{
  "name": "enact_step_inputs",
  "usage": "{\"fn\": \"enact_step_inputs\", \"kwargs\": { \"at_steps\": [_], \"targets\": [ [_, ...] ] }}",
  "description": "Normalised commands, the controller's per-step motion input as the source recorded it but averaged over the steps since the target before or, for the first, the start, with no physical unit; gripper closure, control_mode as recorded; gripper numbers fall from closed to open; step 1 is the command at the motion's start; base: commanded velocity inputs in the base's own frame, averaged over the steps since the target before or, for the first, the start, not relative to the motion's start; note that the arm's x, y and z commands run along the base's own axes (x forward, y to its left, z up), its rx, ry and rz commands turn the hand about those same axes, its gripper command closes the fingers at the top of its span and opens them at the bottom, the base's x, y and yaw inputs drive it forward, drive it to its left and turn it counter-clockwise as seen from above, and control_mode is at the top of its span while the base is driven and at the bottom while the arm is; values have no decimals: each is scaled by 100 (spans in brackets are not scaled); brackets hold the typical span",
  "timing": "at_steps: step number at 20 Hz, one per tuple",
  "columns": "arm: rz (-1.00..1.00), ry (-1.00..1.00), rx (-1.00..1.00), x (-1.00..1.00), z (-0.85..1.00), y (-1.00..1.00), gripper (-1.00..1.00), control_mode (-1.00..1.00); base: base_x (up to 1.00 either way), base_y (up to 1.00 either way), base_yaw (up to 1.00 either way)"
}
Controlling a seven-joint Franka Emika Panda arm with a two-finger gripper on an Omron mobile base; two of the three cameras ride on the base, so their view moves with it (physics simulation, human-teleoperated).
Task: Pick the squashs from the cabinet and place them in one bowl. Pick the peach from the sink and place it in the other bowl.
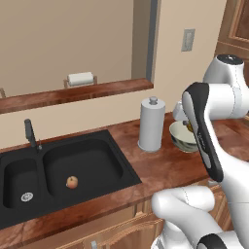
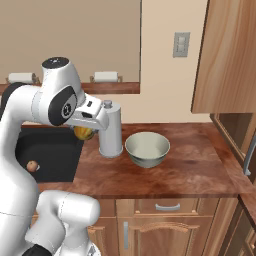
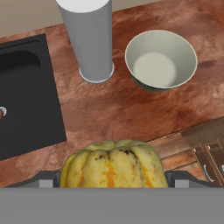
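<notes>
jaws: wide, clamped on the yellow squash (image 3: pixel 113 164) | gripper (image 2: pixel 85 131): above the counter (image 3: pixel 113 109) left of the paper towel roll (image 3: pixel 89 39) | target: pale bowl (image 3: pixel 160 59), empty, ahead and right of the jaws, beyond the roll | peach (image 1: pixel 72 182): in the sink (image 1: pixel 58 170)

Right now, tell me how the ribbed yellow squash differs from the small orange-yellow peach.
The ribbed yellow squash is held up in the tool, above the reddish-brown wooden counter; the small orange-yellow peach lies on the floor of the matte black sink, in the large basin. The squash is lobed with brown flecks; the peach is smooth with a red blush. Both are small, rounded and warm-coloured.
</notes>
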Motion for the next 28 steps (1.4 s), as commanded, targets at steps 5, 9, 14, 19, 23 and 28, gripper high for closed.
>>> {"fn": "enact_step_inputs", "kwargs": {
  "at_steps": [5,9,14,19,23,28],
  "targets": [
    [-2,4,0,15,-2,-29,100,-100,0,0,0],
    [-4,0,0,47,-11,-29,100,-100,0,0,0],
    [-5,0,-1,68,-3,-13,100,-100,0,0,0],
    [-5,0,-5,61,-11,-1,100,-100,0,0,0],
    [-5,0,-2,34,-9,-15,100,-100,0,0,0],
    [0,-1,0,2,-4,-33,100,-100,0,0,0]
  ]
}}
